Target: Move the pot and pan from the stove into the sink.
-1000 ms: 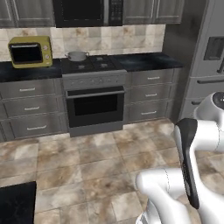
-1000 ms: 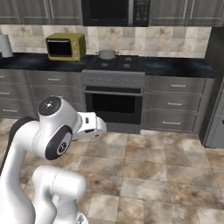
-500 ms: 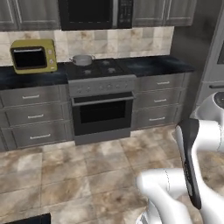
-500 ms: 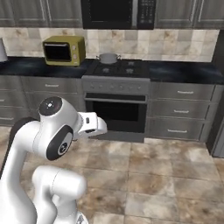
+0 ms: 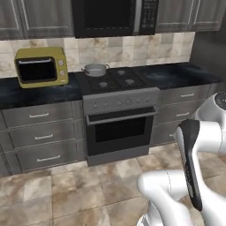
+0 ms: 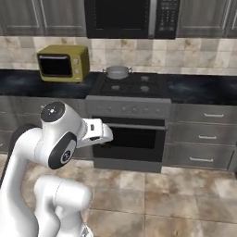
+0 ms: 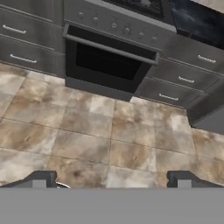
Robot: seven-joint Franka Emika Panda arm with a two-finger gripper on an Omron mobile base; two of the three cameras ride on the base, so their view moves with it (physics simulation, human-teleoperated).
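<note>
I hold the claw [image 7: 112, 181] wide open and empty over the tiled floor, short of the stove [image 5: 115, 116], because the base is not yet within reach. The pot [image 5: 96, 69] sits on a rear burner, far ahead of the claw and above it, beside the yellow toaster oven [image 5: 40, 66] on the bench [image 5: 35, 94].

Even, dim rendered light; soft low-res blur; faint shadows, no glare.

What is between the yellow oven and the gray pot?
Nothing sits there. Between the toaster oven and the pot lies bare dark counter, seen in both base views.
</note>
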